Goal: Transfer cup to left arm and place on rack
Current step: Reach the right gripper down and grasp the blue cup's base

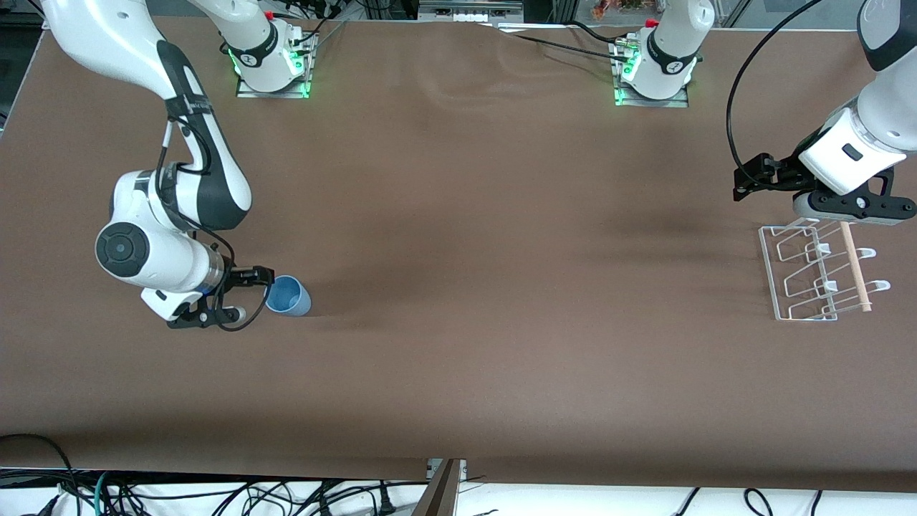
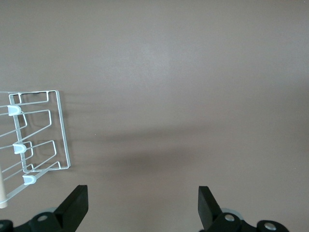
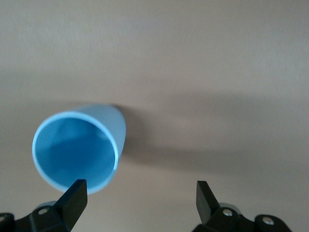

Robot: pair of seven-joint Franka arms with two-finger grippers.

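The light-blue cup (image 1: 289,295) stands upright on the brown table near the right arm's end, its open mouth facing up. That gripper is low, open and empty. In the right wrist view the cup (image 3: 77,147) sits off to one side, its rim by one fingertip (image 3: 75,195), not between the fingers of the right gripper (image 3: 140,205). My left gripper (image 1: 856,209) hangs open and empty over the edge of the wire rack (image 1: 802,272) at the left arm's end. The left wrist view shows the left gripper (image 2: 143,208) and the rack (image 2: 38,130).
A pale wooden dowel (image 1: 856,265) lies across the rack. The two arm bases (image 1: 272,61) (image 1: 655,68) stand along the table's edge farthest from the front camera. Cables hang below the table's near edge.
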